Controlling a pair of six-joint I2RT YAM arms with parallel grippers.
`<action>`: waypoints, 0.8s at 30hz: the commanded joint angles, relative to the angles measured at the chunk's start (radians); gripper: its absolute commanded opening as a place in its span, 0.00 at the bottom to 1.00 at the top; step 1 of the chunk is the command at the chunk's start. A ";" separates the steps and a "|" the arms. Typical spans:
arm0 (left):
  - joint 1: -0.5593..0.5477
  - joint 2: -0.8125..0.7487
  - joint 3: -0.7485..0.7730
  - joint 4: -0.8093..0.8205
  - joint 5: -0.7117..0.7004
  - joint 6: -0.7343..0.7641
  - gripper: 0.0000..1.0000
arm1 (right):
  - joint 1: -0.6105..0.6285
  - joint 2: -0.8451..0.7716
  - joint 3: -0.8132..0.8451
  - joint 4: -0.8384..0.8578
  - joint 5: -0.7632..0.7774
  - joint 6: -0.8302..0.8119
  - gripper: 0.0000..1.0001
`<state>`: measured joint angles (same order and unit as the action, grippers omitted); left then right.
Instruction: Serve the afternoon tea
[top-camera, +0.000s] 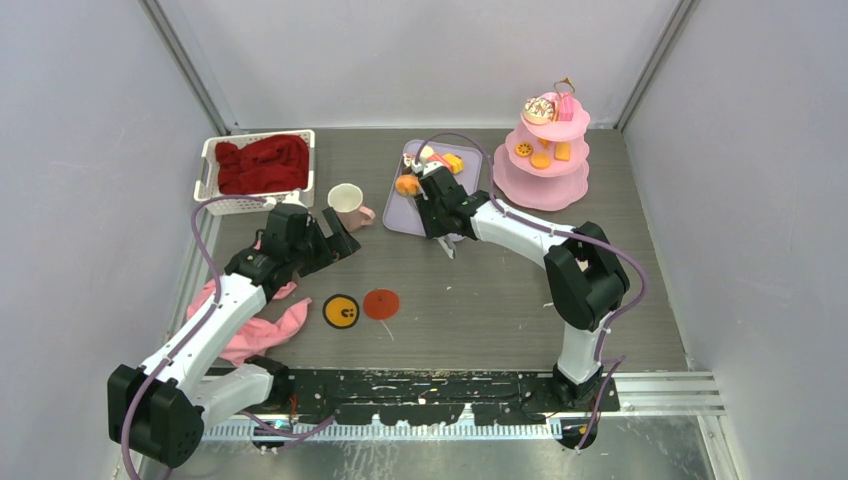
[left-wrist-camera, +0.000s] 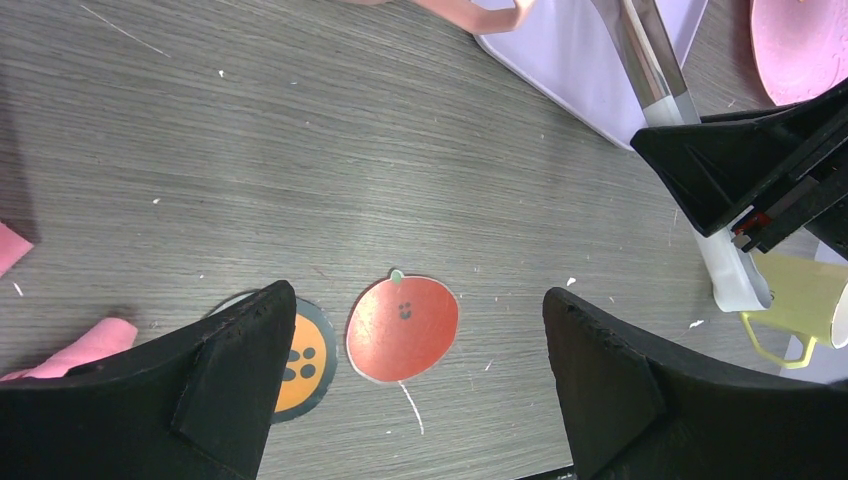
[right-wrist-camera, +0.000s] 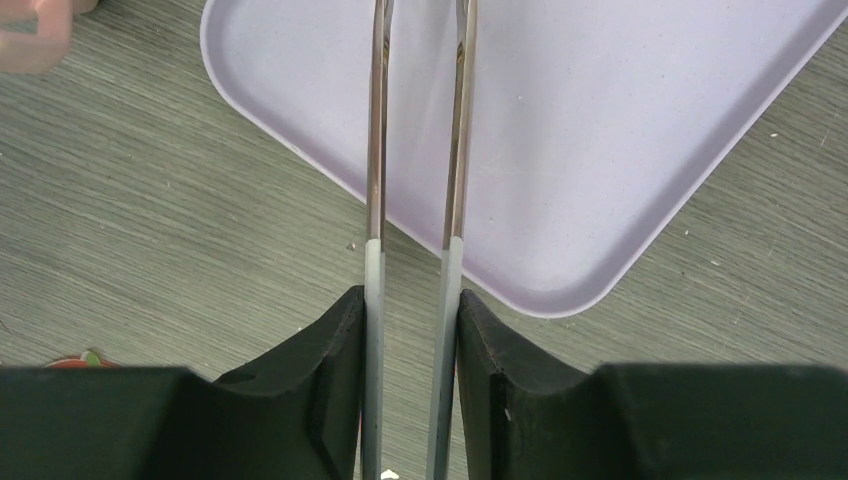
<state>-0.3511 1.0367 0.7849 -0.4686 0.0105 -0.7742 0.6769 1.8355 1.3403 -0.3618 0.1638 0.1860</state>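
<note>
Toy cakes are judged to be in transfer from the lilac tray at upper centre to the pink stand at upper right. Tweezers are clamped between the fingers of the right gripper, one end just past the tray's lower edge. The fingers of the left gripper are held wide apart over two coasters at lower centre, just below the mug. A firm pinch and lift toward the stand is called for next; no writing can be read, only dots on the coasters.
</note>
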 joint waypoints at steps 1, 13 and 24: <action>0.005 -0.007 0.007 0.024 -0.009 0.019 0.93 | 0.005 -0.032 0.026 0.055 0.025 -0.002 0.21; 0.006 0.003 0.014 0.028 -0.005 0.023 0.93 | 0.005 -0.169 -0.103 0.055 0.027 0.001 0.01; 0.006 0.018 0.024 0.041 0.009 0.019 0.93 | 0.004 -0.361 -0.227 0.019 0.080 0.020 0.01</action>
<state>-0.3511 1.0527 0.7849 -0.4679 0.0116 -0.7731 0.6769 1.5757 1.1248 -0.3729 0.1768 0.1905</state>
